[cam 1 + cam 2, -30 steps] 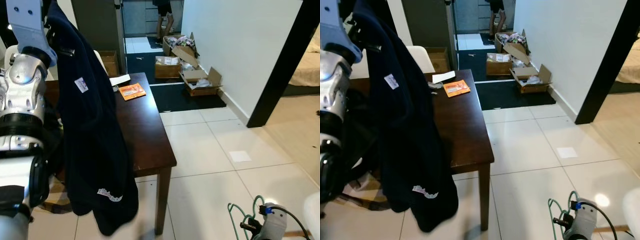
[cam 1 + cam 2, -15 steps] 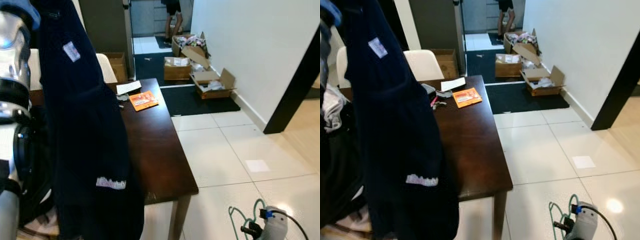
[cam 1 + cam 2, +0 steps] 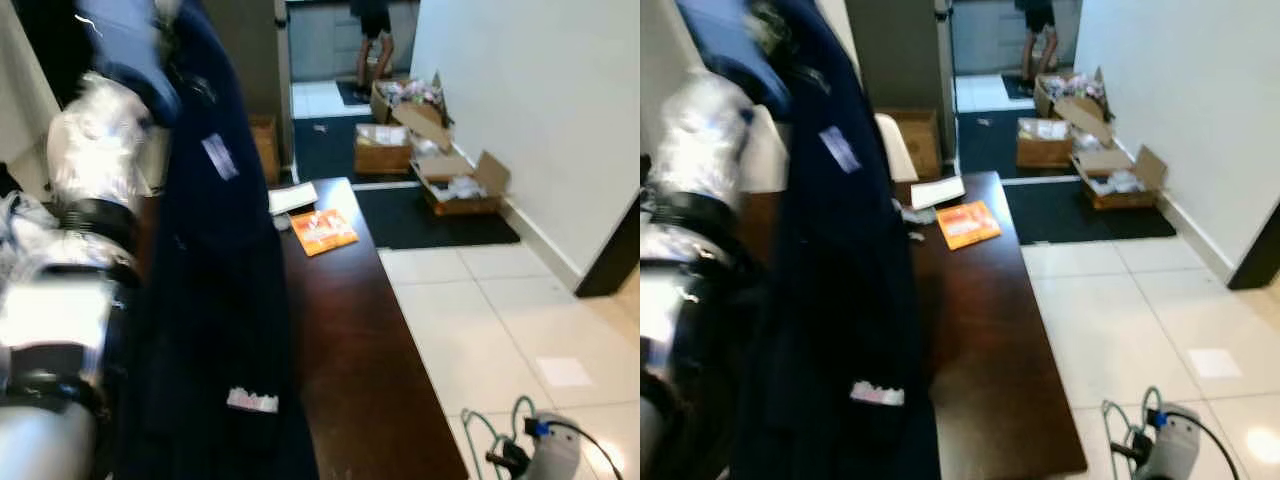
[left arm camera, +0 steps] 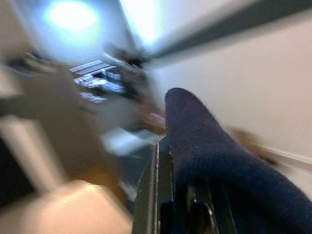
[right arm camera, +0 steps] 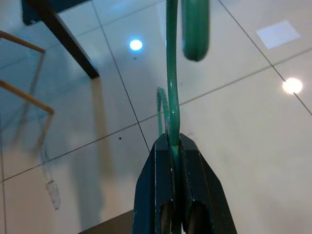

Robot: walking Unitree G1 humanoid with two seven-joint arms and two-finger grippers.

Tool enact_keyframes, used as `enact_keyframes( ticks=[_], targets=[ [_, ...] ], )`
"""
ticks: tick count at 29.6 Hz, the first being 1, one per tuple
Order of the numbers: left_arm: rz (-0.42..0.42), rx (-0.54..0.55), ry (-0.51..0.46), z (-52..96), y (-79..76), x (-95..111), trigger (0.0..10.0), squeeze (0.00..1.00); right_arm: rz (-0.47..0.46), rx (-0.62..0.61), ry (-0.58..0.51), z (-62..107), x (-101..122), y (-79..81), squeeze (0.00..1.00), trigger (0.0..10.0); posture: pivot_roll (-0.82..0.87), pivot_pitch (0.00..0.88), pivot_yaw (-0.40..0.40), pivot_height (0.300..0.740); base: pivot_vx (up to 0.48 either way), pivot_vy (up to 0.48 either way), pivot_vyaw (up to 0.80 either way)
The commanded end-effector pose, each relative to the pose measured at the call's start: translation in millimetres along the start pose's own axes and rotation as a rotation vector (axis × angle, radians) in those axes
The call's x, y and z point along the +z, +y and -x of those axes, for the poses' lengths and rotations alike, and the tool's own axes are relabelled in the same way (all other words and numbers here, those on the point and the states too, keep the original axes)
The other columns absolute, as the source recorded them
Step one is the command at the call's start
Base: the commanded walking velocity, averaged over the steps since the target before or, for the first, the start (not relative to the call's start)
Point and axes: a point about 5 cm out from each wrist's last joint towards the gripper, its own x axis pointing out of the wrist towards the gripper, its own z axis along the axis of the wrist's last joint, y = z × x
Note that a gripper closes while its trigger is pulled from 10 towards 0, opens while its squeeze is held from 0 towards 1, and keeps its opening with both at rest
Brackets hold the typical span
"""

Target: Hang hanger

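the right gripper (image 5: 175, 146) is clenched on a green hanger (image 5: 171, 92) low over the tiled floor (image 5: 253, 122). the left gripper (image 4: 168, 204) grasps a dark navy garment (image 3: 215, 290) raised beside the dark wooden table (image 3: 360, 370).

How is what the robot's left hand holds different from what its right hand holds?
The left gripper is raised high, shut on a dark navy garment that hangs down beside the brown table. The right gripper is low over the floor tiles, shut on a thin green hanger. The garment is soft cloth; the hanger is stiff wire. Both are pinched between black fingers.
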Motion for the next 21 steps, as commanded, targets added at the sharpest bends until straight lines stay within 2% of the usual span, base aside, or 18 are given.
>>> enact_keyframes(
  ticks=[1,2,3,4,5,6,7,8,9,10,12,13,14,16,17,19,20,21],
  targets=[
    [0.052,-0.152,0.03,-1.8,-25.6,-9.1,10.0,0.0,-0.01,-0.017,0.008,2.7,-3.6,-3.8,0.0,10.0,-0.05,0.007,0.073,0.74,0.0,0.0,0.0],
    [0.052,-0.152,0.03,-1.8,-25.6,-9.1,10.0,0.0,-0.01,-0.017,0.008,2.7,-3.6,-3.8,0.0,10.0,-0.05,0.007,0.073,0.74,0.0,0.0,0.0],
    [0.126,-0.284,0.071,11.6,-64.2,-31.9,10.0,0.0,-0.009,-0.019,0.008,2.7,-3.3,-4.5,0.0,10.0,-0.05,0.013,0.067,0.74,0.0,0.0,0.0],
    [0.126,-0.284,0.071,11.6,-64.2,-31.9,10.0,0.0,-0.009,-0.019,0.008,2.7,-3.3,-4.5,0.0,10.0,-0.05,0.013,0.067,0.74,0.0,0.0,0.0],
    [0.202,-0.416,0.093,31.0,-99.3,-44.8,10.0,0.0,-0.009,-0.018,0.008,2.6,-2.9,-4.8,0.0,10.0,-0.04,0.015,0.06,0.74,0.0,0.0,0.0],
    [0.202,-0.416,0.093,31.0,-99.3,-44.8,10.0,0.0,-0.009,-0.018,0.008,2.6,-2.9,-4.8,0.0,10.0,-0.04,0.015,0.06,0.74,0.0,0.0,0.0],
    [0.253,-0.538,0.095,51.3,-124.1,-46.7,10.0,0.0,-0.007,-0.016,0.008,2.3,-2.4,-4.8,0.0,10.0,-0.03,0.015,0.055,0.74,0.0,0.0,0.0],
    [0.253,-0.538,0.095,51.3,-124.1,-46.7,10.0,0.0,-0.007,-0.016,0.008,2.3,-2.4,-4.8,0.0,10.0,-0.03,0.015,0.055,0.74,0.0,0.0,0.0],
    [0.287,-0.63,0.088,68.2,-139.9,-44.2,10.0,0.0,-0.005,-0.013,0.009,1.8,-1.7,-4.5,0.0,10.0,-0.02,0.014,0.05,0.74,0.0,0.0,0.0],
    [0.324,-0.701,0.091,82.4,-147.7,-41.1,10.0,0.0,-0.003,-0.01,0.009,1.0,-1.0,-3.7,0.0,10.0,-0.01,0.013,0.048,0.74,0.0,0.0,0.0],
    [0.324,-0.701,0.091,82.4,-147.7,-41.1,10.0,0.0,-0.003,-0.01,0.009,1.0,-1.0,-3.7,0.0,10.0,-0.01,0.013,0.048,0.74,0.0,0.0,0.0],
    [0.328,-0.761,0.114,94.5,-150.6,-40.1,10.0,0.0,-0.003,-0.008,0.01,0.2,-0.3,-3.0,0.0,10.0,-0.01,0.011,0.047,0.74,0.0,0.0,0.0],
    [0.29,-0.822,0.16,107.0,-151.7,-42.5,10.0,0.0,-0.002,-0.007,0.012,-0.7,0.6,-2.5,0.0,10.0,-0.01,0.008,0.048,0.74,0.0,0.0,0.0],
    [0.233,-0.862,0.293,123.8,-149.9,-50.4,10.0,0.0,-0.003,-0.007,0.014,-1.8,1.8,-2.4,0.0,10.0,-0.01,0.007,0.047,0.74,0.0,0.0,0.0],
    [0.233,-0.862,0.293,123.8,-149.9,-50.4,10.0,0.0,-0.003,-0.007,0.014,-1.8,1.8,-2.4,0.0,10.0,-0.01,0.007,0.047,0.74,0.0,0.0,0.0],
    [0.161,-0.845,0.378,129.7,-144.7,-58.2,10.0,0.0,-0.003,-0.007,0.016,-2.3,2.4,-2.6,0.0,10.0,-0.01,0.006,0.046,0.74,0.0,0.0,0.0],
    [0.161,-0.845,0.378,129.7,-144.7,-58.2,10.0,0.0,-0.003,-0.007,0.016,-2.3,2.4,-2.6,0.0,10.0,-0.01,0.006,0.046,0.74,0.0,0.0,0.0],
    [0.109,-0.818,0.451,133.5,-140.4,-65.2,10.0,0.0,-0.002,-0.007,0.017,-2.5,2.7,-2.7,0.0,10.0,-0.01,0.006,0.041,0.74,0.0,0.0,0.0]
  ],
)
